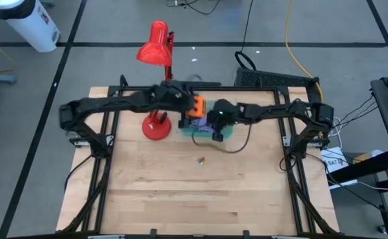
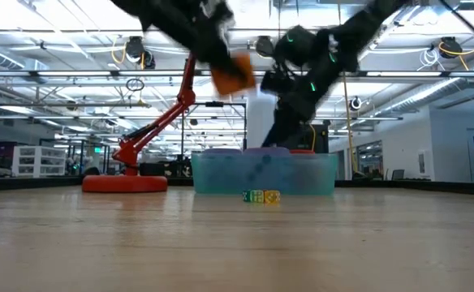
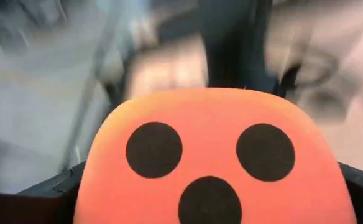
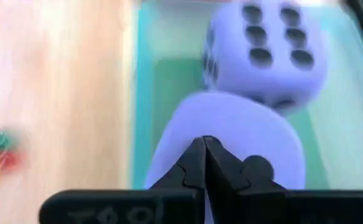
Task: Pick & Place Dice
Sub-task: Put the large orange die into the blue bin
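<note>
Orange die is riding in my left gripper, fingers spread wide around it, above the teal tray near the table's far edge for dropping, while my right gripper is hovering shut over two purple dice.

No legible text or labels; marks on right end effector base unreadable.

The orange die bears black pips. Two pale purple dice carry dark pips and lie in a teal tray. The lamp is red, the table light wood.
</note>
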`<action>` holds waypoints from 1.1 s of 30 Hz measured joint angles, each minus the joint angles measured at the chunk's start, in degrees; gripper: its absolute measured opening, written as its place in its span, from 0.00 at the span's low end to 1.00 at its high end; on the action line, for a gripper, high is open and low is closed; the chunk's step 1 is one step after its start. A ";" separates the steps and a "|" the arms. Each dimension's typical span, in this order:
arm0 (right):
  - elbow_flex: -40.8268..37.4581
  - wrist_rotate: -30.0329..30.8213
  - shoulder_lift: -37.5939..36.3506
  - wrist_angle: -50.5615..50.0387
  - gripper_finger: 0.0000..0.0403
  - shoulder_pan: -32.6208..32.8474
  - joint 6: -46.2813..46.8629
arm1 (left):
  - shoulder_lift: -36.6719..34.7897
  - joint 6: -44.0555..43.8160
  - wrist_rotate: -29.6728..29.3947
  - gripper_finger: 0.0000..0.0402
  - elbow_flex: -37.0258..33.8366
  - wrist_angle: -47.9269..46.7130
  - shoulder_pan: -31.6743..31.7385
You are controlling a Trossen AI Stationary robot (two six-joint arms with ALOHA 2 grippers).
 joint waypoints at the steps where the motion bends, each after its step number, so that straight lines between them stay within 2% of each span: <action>1: 0.05 -0.69 -0.34 -0.99 0.00 0.00 0.22 | -0.41 -0.40 1.43 1.00 0.76 0.83 0.00; 3: -0.82 -0.60 -0.54 0.09 0.00 0.15 0.14 | -0.37 -0.74 2.78 1.00 1.66 0.60 0.08; 7: -0.99 -0.74 -0.77 1.13 0.00 0.49 0.95 | 1.07 -1.00 1.82 1.00 0.82 -4.51 0.11; 15: -0.99 0.25 -0.67 4.34 0.00 0.77 -0.37 | 0.96 -3.43 1.32 1.00 0.86 -4.09 0.93; 19: -0.99 0.32 -1.41 4.75 0.00 0.79 -0.29 | 0.25 -5.26 2.49 1.00 1.28 -2.10 1.22; 27: -1.07 0.67 -5.35 4.75 0.00 1.39 -0.38 | 0.55 -10.07 9.52 1.00 0.66 -5.89 3.43; 33: -1.07 0.49 -9.72 7.24 0.00 2.96 -0.72 | 0.64 -11.60 10.20 1.00 -0.14 -5.46 3.45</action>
